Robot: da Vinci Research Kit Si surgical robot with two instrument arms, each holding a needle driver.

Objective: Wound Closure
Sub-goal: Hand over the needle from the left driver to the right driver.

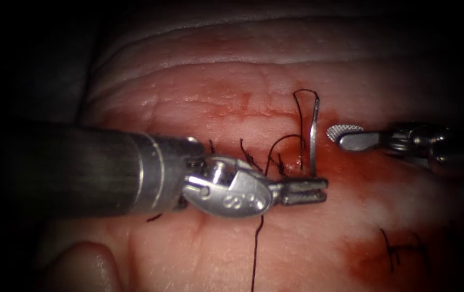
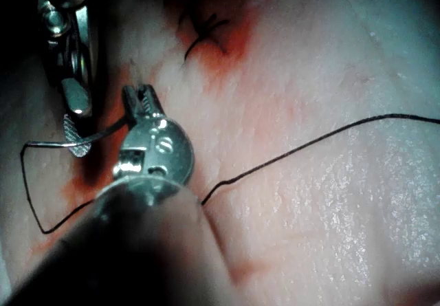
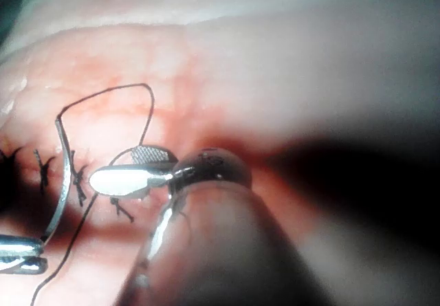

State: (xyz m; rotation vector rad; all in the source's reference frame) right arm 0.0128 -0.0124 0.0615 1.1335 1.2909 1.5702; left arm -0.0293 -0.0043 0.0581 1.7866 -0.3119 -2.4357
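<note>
The needle [image 1: 313, 135] is held near its tip end, clear of the tissue [image 1: 199, 92], by the closed left end effector [image 1: 318, 190], seemingly for a handover, while the right end effector [image 1: 345, 136] is held spread apart, empty, just beside it.

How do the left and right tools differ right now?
The left tool has its jaws shut on the needle, near its tip end; the right tool has its jaws open and holds nothing. The left tool comes in from the picture's left, the right tool from the right. Both hover over the tissue beside the needle.
</note>
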